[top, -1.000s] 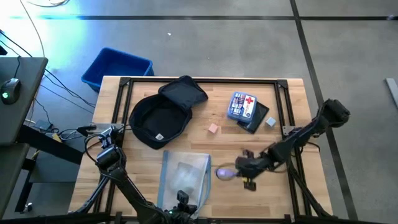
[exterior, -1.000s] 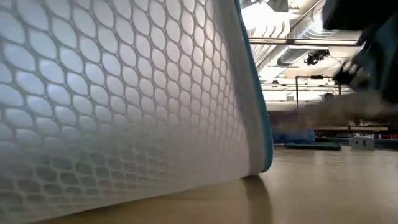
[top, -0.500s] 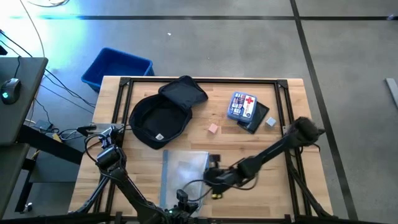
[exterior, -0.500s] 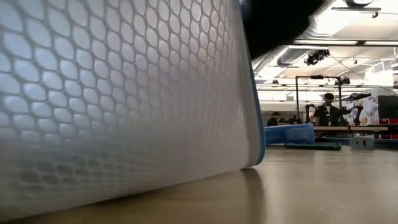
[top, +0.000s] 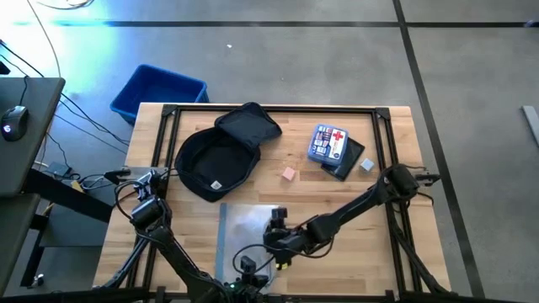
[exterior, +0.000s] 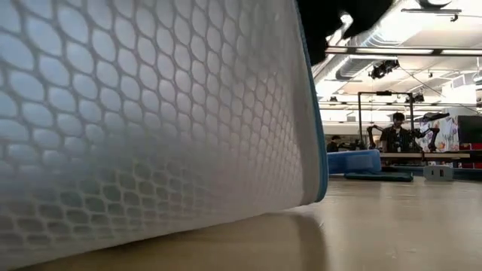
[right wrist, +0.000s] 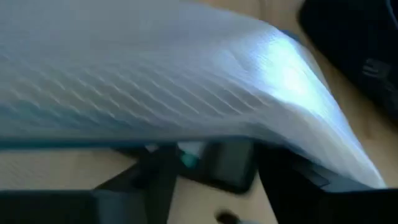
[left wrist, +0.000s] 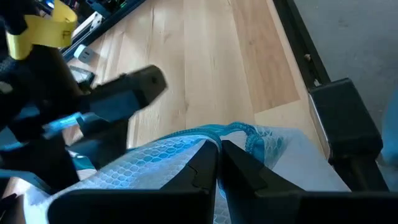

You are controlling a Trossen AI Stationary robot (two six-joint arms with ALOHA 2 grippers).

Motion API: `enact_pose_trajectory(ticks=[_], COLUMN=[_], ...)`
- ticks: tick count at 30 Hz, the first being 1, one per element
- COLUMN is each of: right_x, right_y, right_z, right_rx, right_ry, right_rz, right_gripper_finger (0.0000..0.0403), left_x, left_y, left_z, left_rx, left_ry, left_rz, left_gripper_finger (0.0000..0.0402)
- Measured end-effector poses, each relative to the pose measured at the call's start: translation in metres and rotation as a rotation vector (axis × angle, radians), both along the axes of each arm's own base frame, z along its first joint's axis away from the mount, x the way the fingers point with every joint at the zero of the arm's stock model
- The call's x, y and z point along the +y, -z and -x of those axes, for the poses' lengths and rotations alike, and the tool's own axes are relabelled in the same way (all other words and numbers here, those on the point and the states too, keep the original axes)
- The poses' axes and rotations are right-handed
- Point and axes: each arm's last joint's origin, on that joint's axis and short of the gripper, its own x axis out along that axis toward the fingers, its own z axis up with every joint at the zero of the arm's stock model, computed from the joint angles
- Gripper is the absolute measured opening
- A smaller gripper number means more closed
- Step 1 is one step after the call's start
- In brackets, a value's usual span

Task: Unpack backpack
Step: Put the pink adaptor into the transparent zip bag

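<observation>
Reaching the right hand (top: 276,225) over the mesh pouch (top: 244,231) near the desk's (top: 354,202) front edge, grip indiscernible; left hand (left wrist: 217,163) pinching the pouch; backpack (top: 217,156) lying open, logo unreadable.

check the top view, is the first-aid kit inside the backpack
No, the first-aid kit lies on the table near the far right corner, well apart from the open backpack.

pouch: white mesh pouch (exterior: 143,120) fills most of the frame, blue edge (exterior: 320,150) to its right, resting on the table | table: pale wood top (exterior: 392,226) | arm: dark part (exterior: 339,19) above the pouch's edge | background: blue first-aid kit, person (exterior: 397,132) standing far off
</observation>
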Motion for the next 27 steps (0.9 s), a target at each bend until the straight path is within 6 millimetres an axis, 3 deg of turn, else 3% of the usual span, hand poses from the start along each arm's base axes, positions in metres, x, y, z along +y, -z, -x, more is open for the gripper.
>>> enact_pose_trajectory(ticks=[3,8,12,15,19,22,27], right_x=[0.002,-0.001,-0.002,-0.003,-0.009,-0.011,0.003], right_y=[-0.005,0.008,0.026,0.04,0.047,0.042,0.013], right_z=[0.012,0.02,0.006,-0.014,-0.027,-0.021,0.002], right_rx=[0.064,0.232,0.184,0.055,-0.017,0.035,0.125], right_ry=[-0.003,0.002,0.009,0.038,0.033,0.026,-0.084], right_rz=[0.012,-0.055,-0.065,-0.084,-0.09,-0.063,-0.116], right_gripper_finger=[0.0219,0.0196,0.0155,0.0122,0.0086,0.0069,0.0058], left_x=[0.0,0.001,0.001,0.001,0.001,0.001,0.002], left_y=[0.0,0.001,0.001,0.002,0.003,0.003,0.004], left_z=[0.001,0.002,0.002,0.002,0.003,0.003,0.004], left_rx=[0.007,0.013,0.014,0.021,0.045,0.051,0.056], left_ry=[-0.002,-0.018,-0.017,-0.014,-0.003,0.0,-0.013], left_rz=[-0.005,0.006,0.006,0.01,0.025,0.028,0.024], left_gripper_finger=[0.0,0.0,0.0,0.0,0.0,0.0,0.0])
